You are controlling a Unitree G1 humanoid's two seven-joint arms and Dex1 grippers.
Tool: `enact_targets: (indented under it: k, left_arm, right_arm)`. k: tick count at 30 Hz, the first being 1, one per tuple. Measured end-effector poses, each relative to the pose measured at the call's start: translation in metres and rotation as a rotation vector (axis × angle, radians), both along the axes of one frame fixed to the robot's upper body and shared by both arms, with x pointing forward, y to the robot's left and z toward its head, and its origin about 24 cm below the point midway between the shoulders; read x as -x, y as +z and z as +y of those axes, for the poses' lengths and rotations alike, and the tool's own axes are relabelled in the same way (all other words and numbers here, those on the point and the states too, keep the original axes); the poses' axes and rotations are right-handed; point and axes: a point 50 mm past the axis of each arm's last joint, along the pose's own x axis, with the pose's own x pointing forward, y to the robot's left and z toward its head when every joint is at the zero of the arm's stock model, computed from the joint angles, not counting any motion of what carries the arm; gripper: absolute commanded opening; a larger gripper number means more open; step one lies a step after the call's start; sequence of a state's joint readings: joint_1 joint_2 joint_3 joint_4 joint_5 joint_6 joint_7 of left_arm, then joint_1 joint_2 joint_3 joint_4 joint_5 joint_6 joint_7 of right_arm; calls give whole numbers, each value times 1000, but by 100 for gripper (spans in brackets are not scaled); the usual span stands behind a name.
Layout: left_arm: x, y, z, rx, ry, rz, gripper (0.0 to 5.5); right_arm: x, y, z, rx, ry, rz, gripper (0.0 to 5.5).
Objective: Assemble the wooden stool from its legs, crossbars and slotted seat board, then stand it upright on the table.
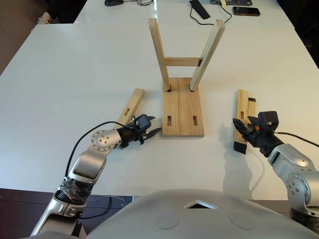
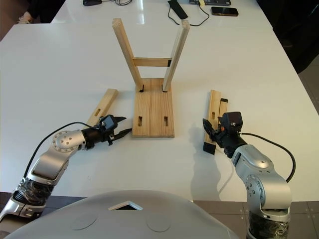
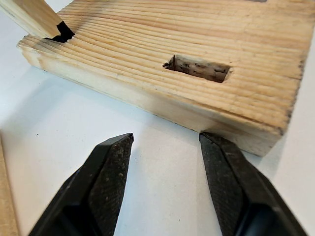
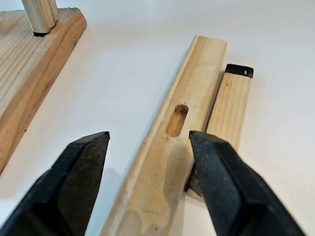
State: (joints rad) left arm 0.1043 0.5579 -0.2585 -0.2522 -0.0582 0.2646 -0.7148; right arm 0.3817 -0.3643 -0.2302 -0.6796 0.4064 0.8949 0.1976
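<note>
Left gripper (image 1: 157, 124) parted, beside seat board (image 1: 182, 107)

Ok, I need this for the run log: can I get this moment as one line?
seat board: flat, two legs and crossbar fitted | left gripper: open, by board's near-left corner | right gripper: open, at loose leg

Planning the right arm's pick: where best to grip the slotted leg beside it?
Likely from above, pinching across the leg at its far end: it lies flat, and the crossbar crowds its right side nearer in, leaving little room there.
</note>
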Motion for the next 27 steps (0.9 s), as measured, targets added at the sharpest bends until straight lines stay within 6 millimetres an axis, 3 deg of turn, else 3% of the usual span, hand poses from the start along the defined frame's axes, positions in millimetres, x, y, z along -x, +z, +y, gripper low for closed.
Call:
enact_targets:
  k: [7, 10, 16, 27]
  left_arm:
    - [1, 0, 1, -1, 10, 0, 250]
    - [0, 0, 0, -2, 10, 0, 250]
    - [-2, 1, 1, -8, -3, 0, 250]
    - [-7, 4, 3, -23, -21, -2, 250]
  right_arm:
    - [-18, 20, -29, 82, -157, -173, 299]
    - [-16, 6, -36, 110, -193, -115, 299]
    - [-7, -22, -30, 94, -199, -31, 299]
    - [-5, -43, -22, 77, -178, -17, 299]
